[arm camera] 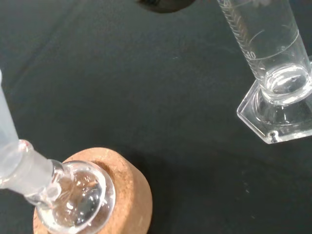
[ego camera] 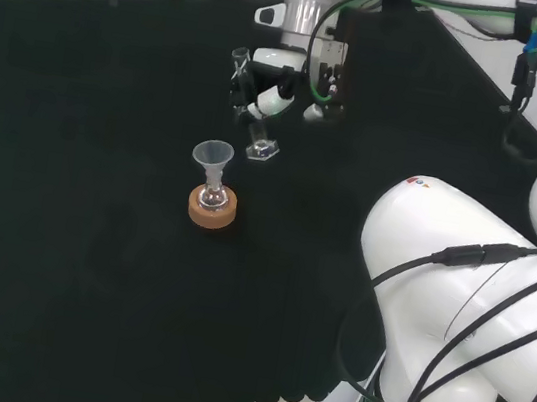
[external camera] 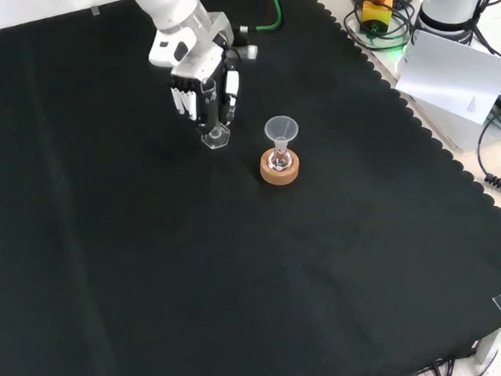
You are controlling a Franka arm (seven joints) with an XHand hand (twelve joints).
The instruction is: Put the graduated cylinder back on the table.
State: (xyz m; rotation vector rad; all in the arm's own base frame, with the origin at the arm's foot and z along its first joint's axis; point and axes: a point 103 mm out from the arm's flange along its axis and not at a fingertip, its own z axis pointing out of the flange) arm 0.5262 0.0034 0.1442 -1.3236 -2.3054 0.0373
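Beside flask [external camera: 279, 160] on cork stand [external camera: 279, 170], my hand [external camera: 202, 77] has fingers curled round cylinder [external camera: 213, 132], tilted, base just above counter [external camera: 253, 274]. I level base first, lower straight, uncurl fingers only once it sits flat, staying clear of funnel [external camera: 281, 128].

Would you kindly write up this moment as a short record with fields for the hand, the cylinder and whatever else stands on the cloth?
hand: fingers curled round the graduated cylinder
cylinder base: hexagonal foot low at the black cloth; contact cannot be told
cylinder pose: tilted in the head view
nearby: small flask on a cork ring, with a funnel in its neck
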